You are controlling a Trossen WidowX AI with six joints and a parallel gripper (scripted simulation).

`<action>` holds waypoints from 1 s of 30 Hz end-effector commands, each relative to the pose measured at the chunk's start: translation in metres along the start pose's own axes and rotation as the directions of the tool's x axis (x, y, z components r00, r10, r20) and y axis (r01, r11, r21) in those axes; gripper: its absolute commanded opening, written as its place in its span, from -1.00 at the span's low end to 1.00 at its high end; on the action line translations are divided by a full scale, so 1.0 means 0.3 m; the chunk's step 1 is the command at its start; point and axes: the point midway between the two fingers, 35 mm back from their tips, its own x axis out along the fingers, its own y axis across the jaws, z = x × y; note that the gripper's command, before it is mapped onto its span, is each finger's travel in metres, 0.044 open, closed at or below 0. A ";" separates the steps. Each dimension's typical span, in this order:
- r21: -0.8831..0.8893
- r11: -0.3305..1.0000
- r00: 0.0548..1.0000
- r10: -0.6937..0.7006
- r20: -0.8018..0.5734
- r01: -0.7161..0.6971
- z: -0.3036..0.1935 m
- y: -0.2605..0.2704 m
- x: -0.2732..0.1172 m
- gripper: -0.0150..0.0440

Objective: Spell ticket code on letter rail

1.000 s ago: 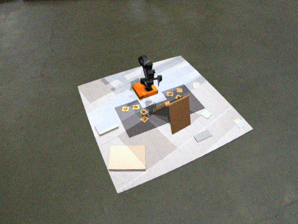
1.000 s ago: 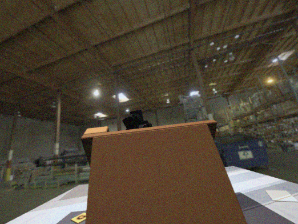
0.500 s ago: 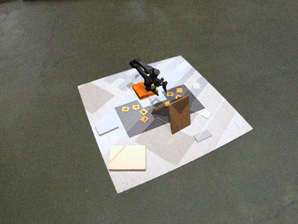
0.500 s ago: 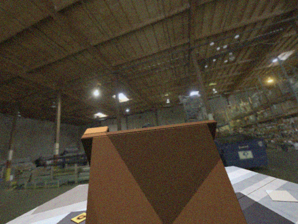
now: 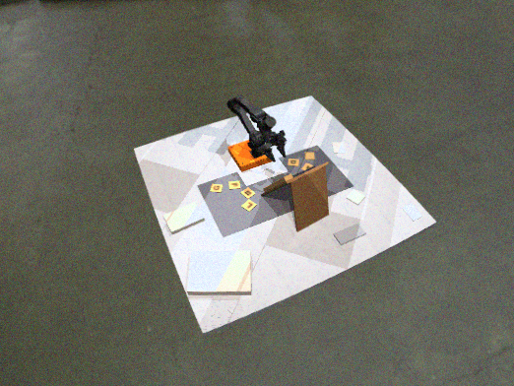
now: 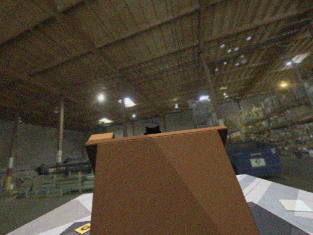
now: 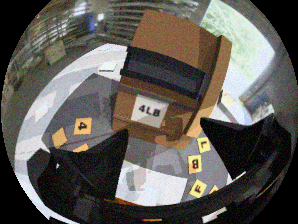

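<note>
Room: a big, dim hall with a brown roof, bright lamps and a blue bin (image 6: 252, 160).
Counter: the pale counter (image 5: 295, 258) (image 7: 35, 122) had slanted patches of color, and grey mats (image 5: 226, 222) (image 7: 95, 92) lay on it.
Board: the brown board (image 5: 311, 199) (image 6: 168, 180) (image 7: 167, 32) stood up on the counter.
Ticket: the white ticket (image 7: 150, 110) was on the board and said 4LB.
Rail: the dark letter rail (image 7: 162, 73) went across the board, above the ticket in the wrist view.
4 tile: the 4 tile (image 5: 307, 166) (image 7: 82, 126) lay on the mat to one side of the board, near two more orange tiles.
L tile: the L tile (image 5: 249, 205) (image 7: 203, 145) lay on the mat on the other side.
B tile: the B tile (image 5: 247, 193) (image 7: 194, 164) lay just beside the L tile.
F tile: the F tile (image 5: 234, 185) (image 7: 198, 188) lay near the B tile.
Arm: the black arm (image 5: 246, 118) bent over its orange base (image 5: 236, 152).
Gripper: the gripper (image 5: 279, 158) (image 7: 164, 127) was up in the air, pointing at the board.
Jaws: they were wide apart, with nothing in them.
</note>
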 end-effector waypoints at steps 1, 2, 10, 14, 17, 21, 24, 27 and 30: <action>-0.308 0.947 0.996 0.079 -0.040 -0.088 0.099 -0.065 -0.065 1.00; -0.372 0.922 0.994 0.099 -0.049 -0.110 0.119 -0.079 -0.077 1.00; -0.777 0.591 0.965 0.251 -0.078 -0.217 0.267 -0.211 -0.153 1.00; -0.870 0.449 0.952 0.299 -0.069 -0.204 0.312 -0.263 -0.173 1.00; -0.922 0.345 0.942 0.331 -0.055 -0.175 0.343 -0.304 -0.186 1.00; -0.939 0.304 0.938 0.343 -0.048 -0.160 0.354 -0.321 -0.191 1.00; -0.939 0.304 0.938 0.343 -0.048 -0.160 0.354 -0.321 -0.191 1.00; -0.939 0.304 0.938 0.343 -0.048 -0.160 0.354 -0.321 -0.191 1.00; -0.939 0.304 0.938 0.343 -0.048 -0.160 0.354 -0.321 -0.191 1.00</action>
